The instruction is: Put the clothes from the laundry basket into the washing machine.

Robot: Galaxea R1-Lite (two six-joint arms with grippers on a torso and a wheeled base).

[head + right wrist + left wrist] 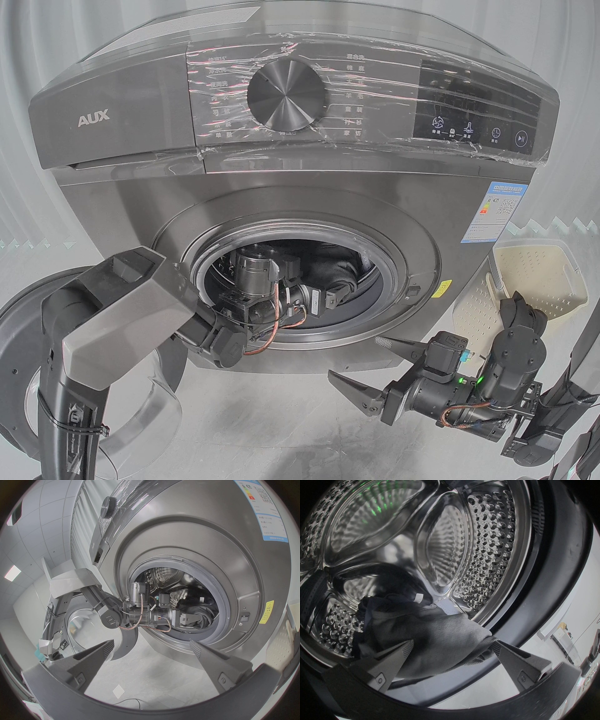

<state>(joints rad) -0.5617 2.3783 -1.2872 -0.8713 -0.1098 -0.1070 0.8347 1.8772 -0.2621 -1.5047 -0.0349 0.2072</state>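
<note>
My right gripper (150, 645) hangs before the washing machine (200, 536), jaws wide apart. My left gripper (188, 619) is inside its open mouth, right beside the dark clothes (207, 610) lying there.

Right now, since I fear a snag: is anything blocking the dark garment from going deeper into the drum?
Nothing visible. The door is open; the dark garment lies at the mouth of the drum, edge over the door seal, by the left gripper's open fingers.
</note>
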